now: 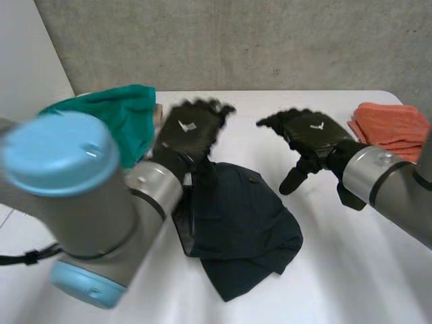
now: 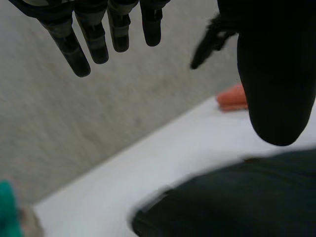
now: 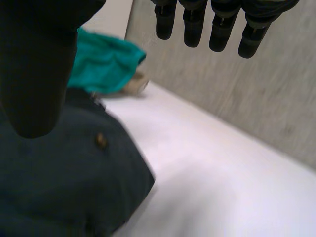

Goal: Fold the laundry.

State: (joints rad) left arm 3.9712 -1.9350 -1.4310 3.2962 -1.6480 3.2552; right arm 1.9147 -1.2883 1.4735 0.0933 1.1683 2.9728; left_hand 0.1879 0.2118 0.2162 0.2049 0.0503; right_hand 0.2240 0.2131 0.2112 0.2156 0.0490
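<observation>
A dark navy garment lies crumpled on the white table, a small button near its far edge. My left hand hovers above the garment's far left part with straight, spread fingers and holds nothing. My right hand hangs in the air just right of the garment, fingers straight, thumb pointing down, nothing in it. In the left wrist view the garment lies beneath the palm. The right wrist view has the garment with its button under the thumb.
A teal cloth is heaped at the table's far left, also in the right wrist view. A folded orange cloth sits at the far right. A grey wall runs behind the table.
</observation>
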